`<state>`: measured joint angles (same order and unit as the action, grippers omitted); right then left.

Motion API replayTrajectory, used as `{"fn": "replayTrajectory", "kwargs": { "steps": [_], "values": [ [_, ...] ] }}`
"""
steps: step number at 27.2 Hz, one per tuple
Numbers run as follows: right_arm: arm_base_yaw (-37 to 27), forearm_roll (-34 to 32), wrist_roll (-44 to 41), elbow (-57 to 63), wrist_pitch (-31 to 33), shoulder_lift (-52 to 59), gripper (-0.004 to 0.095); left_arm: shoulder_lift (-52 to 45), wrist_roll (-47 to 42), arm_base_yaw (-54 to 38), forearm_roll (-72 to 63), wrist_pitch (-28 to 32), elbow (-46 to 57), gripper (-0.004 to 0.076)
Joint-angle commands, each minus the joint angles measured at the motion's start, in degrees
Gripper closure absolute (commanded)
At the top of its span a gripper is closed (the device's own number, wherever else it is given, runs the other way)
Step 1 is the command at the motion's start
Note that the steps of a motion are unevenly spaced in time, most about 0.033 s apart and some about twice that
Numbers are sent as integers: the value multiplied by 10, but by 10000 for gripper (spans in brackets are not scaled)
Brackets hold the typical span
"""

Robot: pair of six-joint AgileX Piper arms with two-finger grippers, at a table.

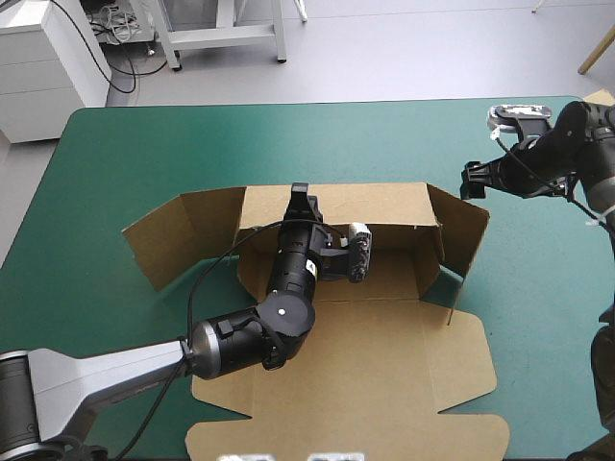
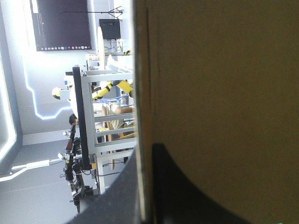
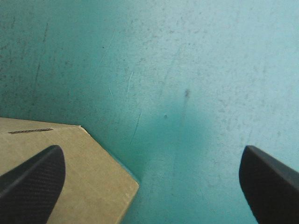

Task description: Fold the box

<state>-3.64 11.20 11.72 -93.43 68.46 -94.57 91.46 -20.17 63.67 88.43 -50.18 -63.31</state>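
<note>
The brown box [image 1: 384, 375] lies in the middle of the table, its lid panel flat toward the near edge. Its back wall [image 1: 375, 204] stands up, and the two side flaps [image 1: 463, 226] angle outward. My left gripper [image 1: 300, 195] reaches over the box floor and is shut on the top edge of the back wall. In the left wrist view the board [image 2: 219, 93] fills the space ahead, its edge between the black fingers [image 2: 161, 186]. My right gripper [image 1: 473, 180] hovers open just beyond the right flap's upper corner. That corner [image 3: 84, 182] shows beside one finger of the gripper [image 3: 152, 158].
Teal-green cover [image 1: 384, 134] stretches from the back wall to the table's far edge. The left flap [image 1: 178, 235] splays toward the table's left side. A small pale brown corner [image 1: 601, 96] shows at the far right edge.
</note>
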Motion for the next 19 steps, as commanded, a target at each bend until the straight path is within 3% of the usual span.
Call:
{"fn": "replayTrajectory", "kwargs": {
  "steps": [1, 9, 19],
  "values": [
    [-3, 17, 9, -1, -14, 56, -19, -23, -4, 5, 34, -23, -15, 731],
    [-3, -9, 4, 48, -33, 80, -17, -23, -4, 5, 32, -23, -15, 731],
    [-3, 54, 9, 74, -15, 99, 5, -23, -4, 5, 32, -27, -15, 731]
  ]
}}
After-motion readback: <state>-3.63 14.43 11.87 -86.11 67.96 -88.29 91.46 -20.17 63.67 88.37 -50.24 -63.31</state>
